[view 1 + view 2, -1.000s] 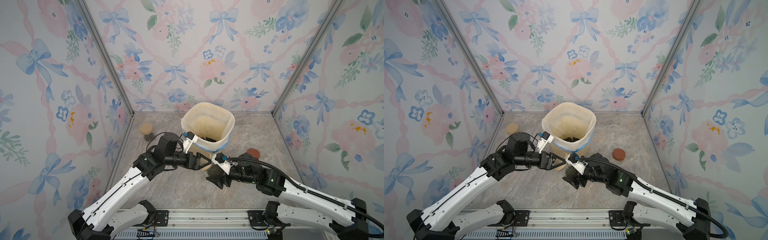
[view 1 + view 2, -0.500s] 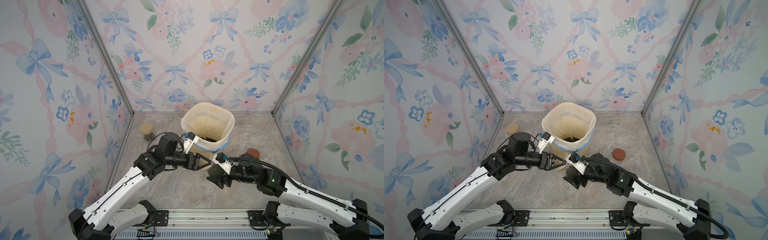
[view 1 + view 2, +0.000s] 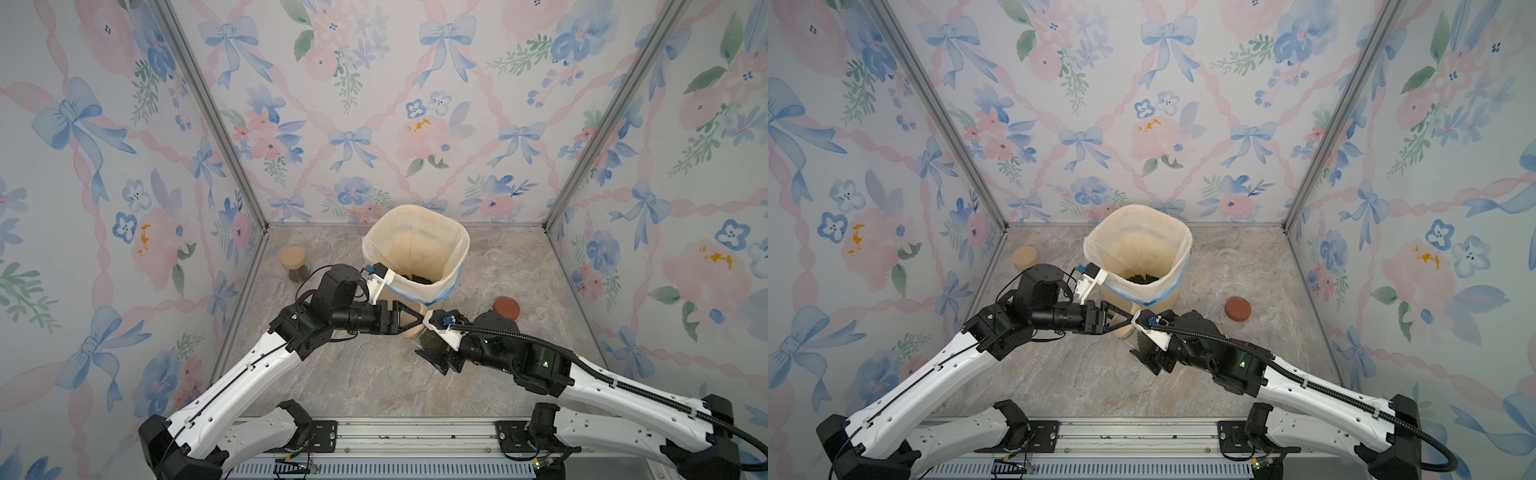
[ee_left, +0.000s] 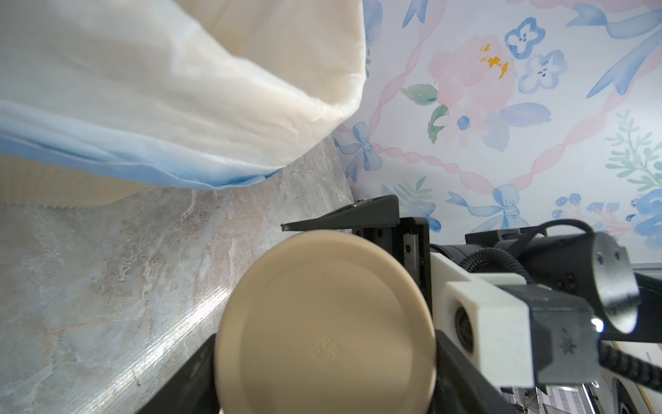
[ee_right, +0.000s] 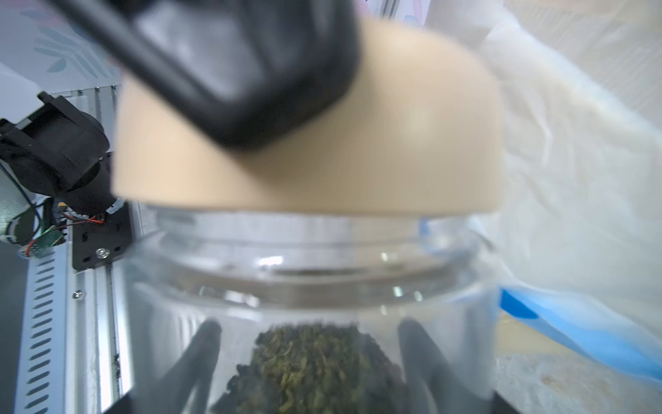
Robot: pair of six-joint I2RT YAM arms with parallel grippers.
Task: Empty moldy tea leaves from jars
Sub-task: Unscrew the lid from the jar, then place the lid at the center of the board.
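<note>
The jar (image 5: 308, 272) with moldy tea leaves (image 5: 311, 365) sits between the right fingers (image 4: 344, 218), clamped on its glass, just beside the bin (image 3: 417, 232). The left fingers (image 4: 193, 380), spread apart a second ago, now pinch its tan lid (image 4: 326, 322).

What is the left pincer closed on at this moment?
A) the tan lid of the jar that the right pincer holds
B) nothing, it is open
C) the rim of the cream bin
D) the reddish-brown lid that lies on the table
A: the left pincer is shut on the tan lid, which sits atop the jar held in the right pincer.
</note>
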